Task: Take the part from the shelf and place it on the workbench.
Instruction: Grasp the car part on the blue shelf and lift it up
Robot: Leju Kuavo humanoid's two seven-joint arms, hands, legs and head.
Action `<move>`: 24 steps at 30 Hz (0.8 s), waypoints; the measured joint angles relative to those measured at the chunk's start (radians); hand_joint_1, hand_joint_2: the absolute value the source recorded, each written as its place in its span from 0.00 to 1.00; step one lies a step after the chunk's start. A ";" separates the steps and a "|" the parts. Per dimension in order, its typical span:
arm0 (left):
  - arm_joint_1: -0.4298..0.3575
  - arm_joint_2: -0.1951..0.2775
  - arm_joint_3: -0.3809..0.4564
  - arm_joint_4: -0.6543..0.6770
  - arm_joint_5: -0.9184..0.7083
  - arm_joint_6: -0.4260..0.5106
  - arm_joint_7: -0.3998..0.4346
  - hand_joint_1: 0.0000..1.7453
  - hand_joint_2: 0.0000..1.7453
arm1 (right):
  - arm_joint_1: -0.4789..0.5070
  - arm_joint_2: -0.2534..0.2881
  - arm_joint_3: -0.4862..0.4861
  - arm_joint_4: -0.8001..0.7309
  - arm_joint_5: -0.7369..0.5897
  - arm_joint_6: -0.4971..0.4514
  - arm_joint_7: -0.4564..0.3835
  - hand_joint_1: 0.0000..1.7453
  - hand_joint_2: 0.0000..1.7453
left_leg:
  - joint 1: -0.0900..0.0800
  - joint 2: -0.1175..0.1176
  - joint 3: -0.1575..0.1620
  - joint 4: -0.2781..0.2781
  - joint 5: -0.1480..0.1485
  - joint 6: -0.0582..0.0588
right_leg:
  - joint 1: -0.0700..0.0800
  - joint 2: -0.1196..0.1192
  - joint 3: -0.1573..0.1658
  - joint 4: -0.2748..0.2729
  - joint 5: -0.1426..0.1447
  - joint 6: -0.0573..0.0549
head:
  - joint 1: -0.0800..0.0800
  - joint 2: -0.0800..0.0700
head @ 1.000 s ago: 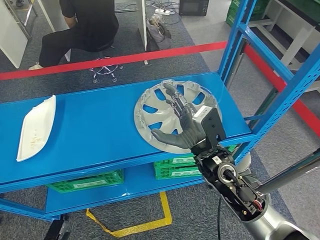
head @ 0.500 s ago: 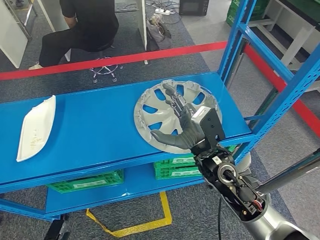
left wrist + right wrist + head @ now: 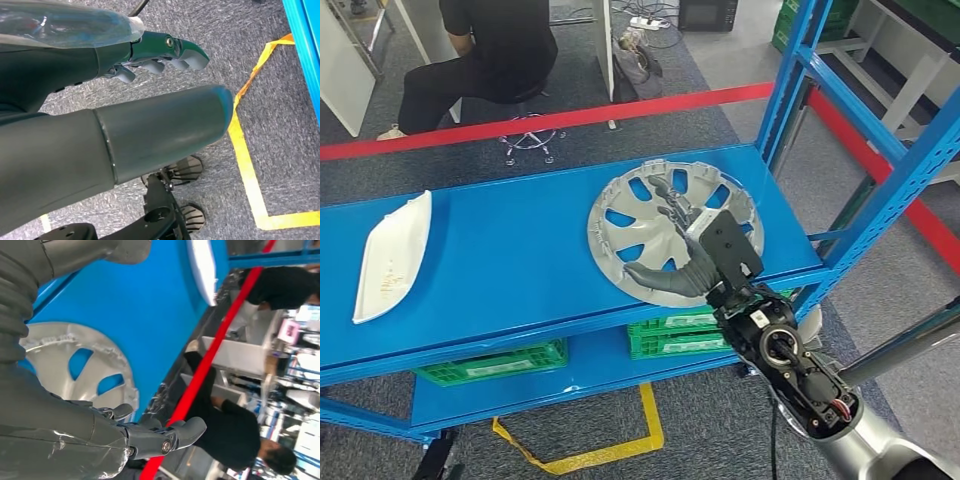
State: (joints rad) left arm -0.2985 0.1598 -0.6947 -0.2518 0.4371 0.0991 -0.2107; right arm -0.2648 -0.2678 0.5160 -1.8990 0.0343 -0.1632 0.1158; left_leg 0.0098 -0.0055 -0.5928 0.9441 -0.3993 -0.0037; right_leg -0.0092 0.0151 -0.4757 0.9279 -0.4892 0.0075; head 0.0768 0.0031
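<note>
A silver wheel cover (image 3: 641, 232) lies flat at the right end of the blue shelf (image 3: 509, 240). My right hand (image 3: 682, 255) is spread over its near half, with the dark fingers (image 3: 671, 205) reaching across the spokes and the thumb along the front rim; whether it touches is unclear. The right wrist view looks past those fingers (image 3: 166, 437) to the wheel cover (image 3: 75, 375). My left hand (image 3: 162, 75) hangs low above the carpet and holds nothing, its fingers apart from the thumb.
A white curved panel (image 3: 392, 255) lies at the shelf's left end. Green crates (image 3: 675, 335) sit on the lower shelf. Blue uprights (image 3: 803, 60) rise at the right. A person (image 3: 493, 50) sits beyond the red barrier tape (image 3: 546, 118). Yellow tape (image 3: 652, 420) marks the carpet.
My right hand has rolled at the wrist, staying at about the same place over the wheel cover. The wheel cover has not moved.
</note>
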 joint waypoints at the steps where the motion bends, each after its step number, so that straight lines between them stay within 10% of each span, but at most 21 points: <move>1: -0.001 0.000 0.000 0.000 0.000 0.000 0.004 0.00 0.00 | -0.006 -0.007 0.003 0.000 0.008 0.011 0.019 0.00 1.00 | 0.000 0.000 0.000 0.000 0.000 0.000 | 0.000 0.000 0.000 0.000 0.000 0.000 | 0.000 0.000; 24: -0.012 0.012 0.000 0.000 0.063 0.034 0.024 0.00 0.00 | -0.366 -0.147 0.189 0.111 0.052 0.277 0.294 0.00 1.00 | 0.000 -0.001 0.000 0.000 0.001 0.000 | 0.000 -0.001 0.000 0.001 0.000 0.000 | 0.000 0.000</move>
State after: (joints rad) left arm -0.3107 0.1718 -0.6947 -0.2518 0.5005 0.1335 -0.1869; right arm -0.6307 -0.4152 0.7046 -1.7879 0.0866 0.1141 0.4099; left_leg 0.0096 -0.0063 -0.5930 0.9442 -0.3980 -0.0039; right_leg -0.0091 0.0142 -0.4752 0.9287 -0.4891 0.0074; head 0.0766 0.0031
